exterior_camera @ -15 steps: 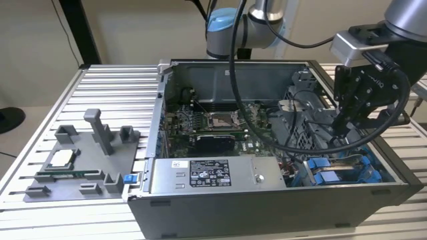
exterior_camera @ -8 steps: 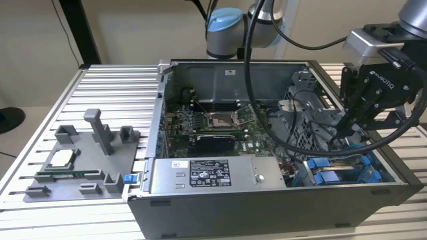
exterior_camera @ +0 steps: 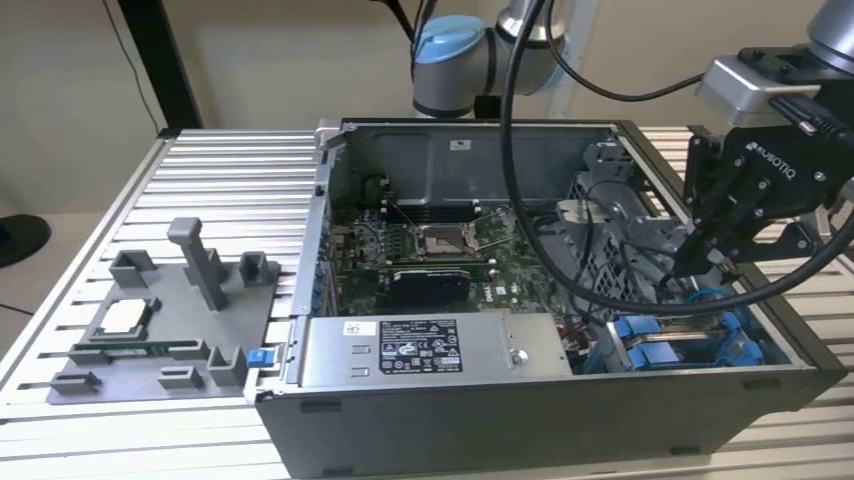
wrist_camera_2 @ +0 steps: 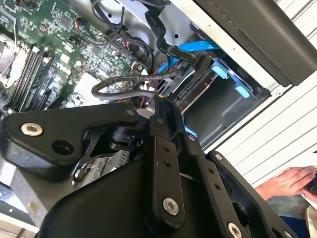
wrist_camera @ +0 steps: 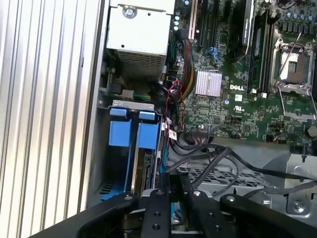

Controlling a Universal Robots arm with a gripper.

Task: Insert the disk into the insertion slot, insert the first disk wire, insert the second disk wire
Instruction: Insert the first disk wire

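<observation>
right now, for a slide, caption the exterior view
Arm's tool hangs above the open computer case, by the insertion slot with blue guides, near the grey power-supply box.

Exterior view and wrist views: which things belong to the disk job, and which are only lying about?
For the job:
- disk in its blue frame
- insertion slot
- pincer, close to both

Lying about:
- power-supply box
- CPU socket
- grey parts stand
- a person's hand
</observation>
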